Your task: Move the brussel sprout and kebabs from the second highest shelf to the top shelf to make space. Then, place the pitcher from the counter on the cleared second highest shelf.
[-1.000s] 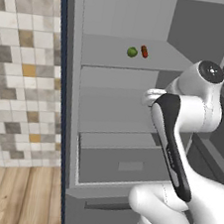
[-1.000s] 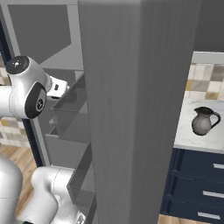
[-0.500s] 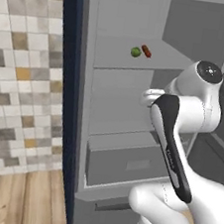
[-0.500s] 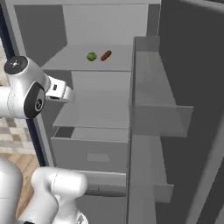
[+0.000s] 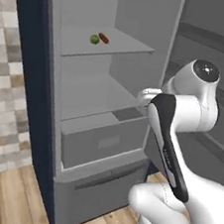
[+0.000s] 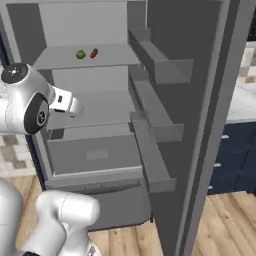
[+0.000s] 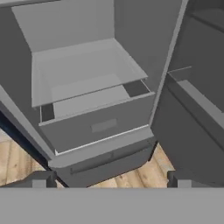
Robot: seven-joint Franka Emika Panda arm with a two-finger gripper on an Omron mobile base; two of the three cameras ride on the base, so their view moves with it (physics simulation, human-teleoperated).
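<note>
The brussel sprout (image 5: 94,39) (image 6: 80,54) is a tiny green ball, and the red-brown kebabs (image 5: 103,38) (image 6: 93,52) lie right beside it. Both rest on the second highest shelf (image 5: 122,46) (image 6: 112,57) inside the open grey cabinet. My gripper (image 6: 76,106) (image 7: 110,180) hangs in front of the cabinet, well below that shelf and apart from both items. It is open, with nothing between its tips, and faces the lower shelf and the drawer. A strip of the counter (image 6: 243,102) shows past the open door. The pitcher and the top shelf are out of view.
A boxy grey drawer (image 5: 105,143) (image 7: 98,127) sits under a bare lower shelf (image 5: 98,99) (image 7: 83,74). The open door with its bins (image 6: 160,67) stands to the right. Navy drawer fronts (image 6: 232,160) lie beyond it, a tiled wall (image 5: 6,95) to the left, wooden floor below.
The whole picture has shifted, so the camera moved: the view swung from the door's edge to the cabinet's inside. The arm holds its pose and the gripper stays open.
</note>
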